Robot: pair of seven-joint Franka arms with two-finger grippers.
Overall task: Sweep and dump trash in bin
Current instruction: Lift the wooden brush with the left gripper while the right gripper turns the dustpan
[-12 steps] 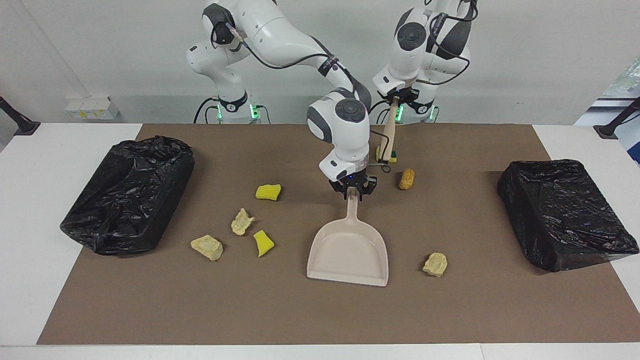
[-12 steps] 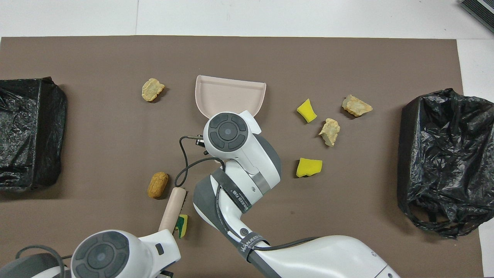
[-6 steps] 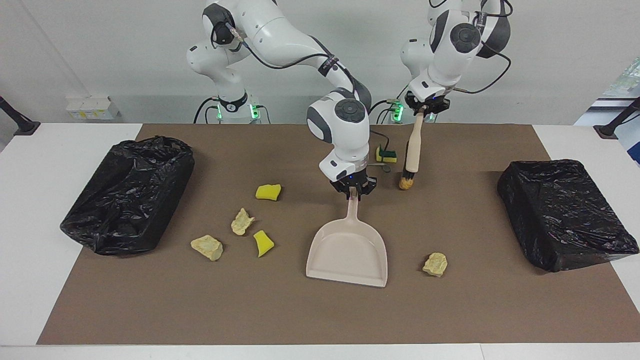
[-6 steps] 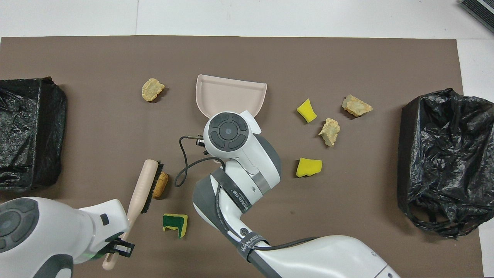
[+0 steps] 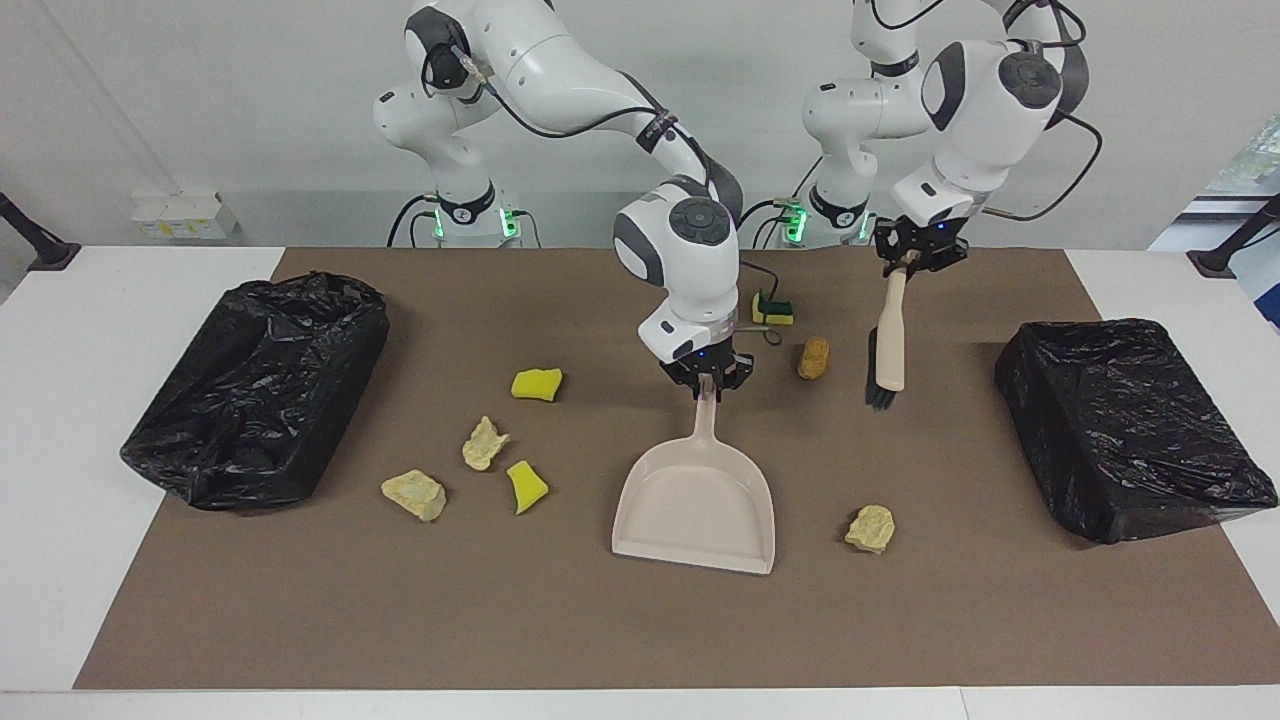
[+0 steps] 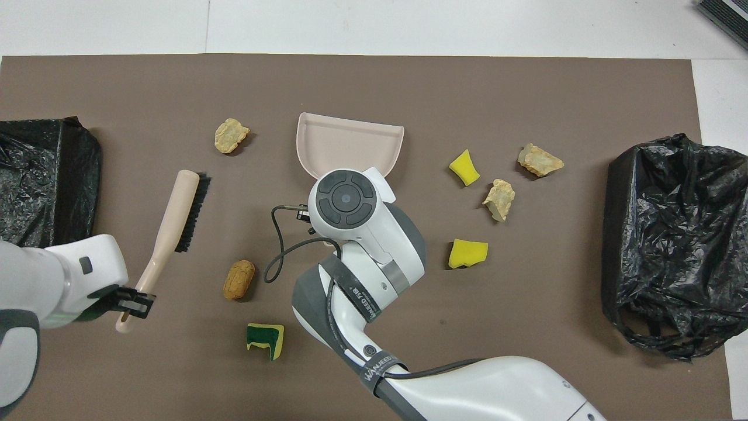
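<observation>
The right gripper [image 5: 706,385] is clamping its fingers on the dustpan [image 5: 697,505] handle, pan flat on the counter [image 5: 640,620]. The left gripper [image 5: 912,256] is gripping the brush [image 5: 889,340], hanging over the mat near the bread lump [image 5: 813,357]. The trash is lying scattered: sponge bits [image 5: 536,384], crumbly chunks [image 5: 414,494]. All probably light and soft, likely tumbling when brushed; better swept than pinched.

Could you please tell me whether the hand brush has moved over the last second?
Yes. The brush, held by the left gripper, has swung from beside the green-backed sponge toward the left arm's bin.
</observation>
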